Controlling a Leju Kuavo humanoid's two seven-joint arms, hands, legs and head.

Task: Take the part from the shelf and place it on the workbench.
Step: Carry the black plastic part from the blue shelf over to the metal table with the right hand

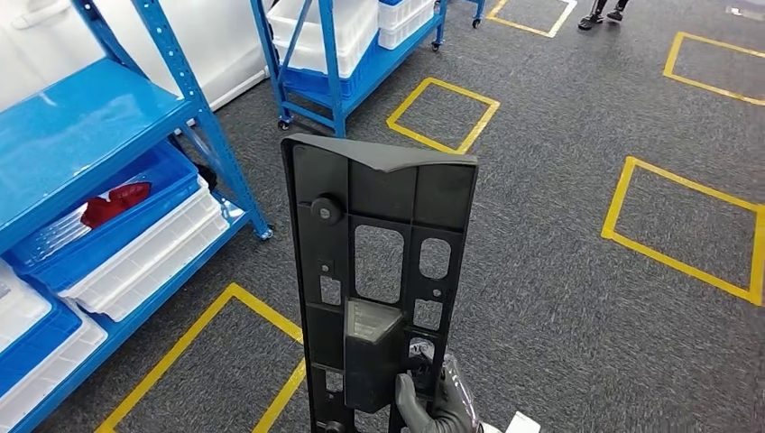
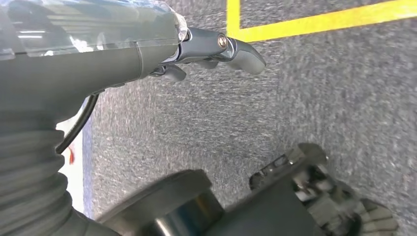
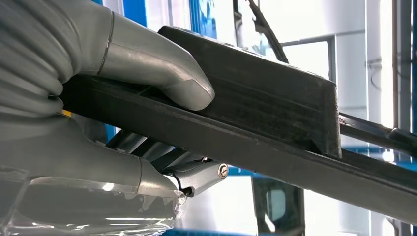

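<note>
1. Left hand point(image 2: 147, 54): smooth grey shell, ribbed grey wrist cover, dark fingers point(image 2: 243, 54) with a silver screw, thin black cable beside the cover
2. Right hand point(image 3: 123, 113): matching grey ribbed cover, thick grey thumb, clear plastic wrap

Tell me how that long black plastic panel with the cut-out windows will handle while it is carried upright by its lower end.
The long black plastic panel looks stiff: it stands straight, with no visible sag. It is probably light for its size, being thin and full of openings. Gripped low by the right hand, it may lever or tilt.

Blue shelf point(image 1: 81, 126) with white bins point(image 1: 144, 257)
</note>
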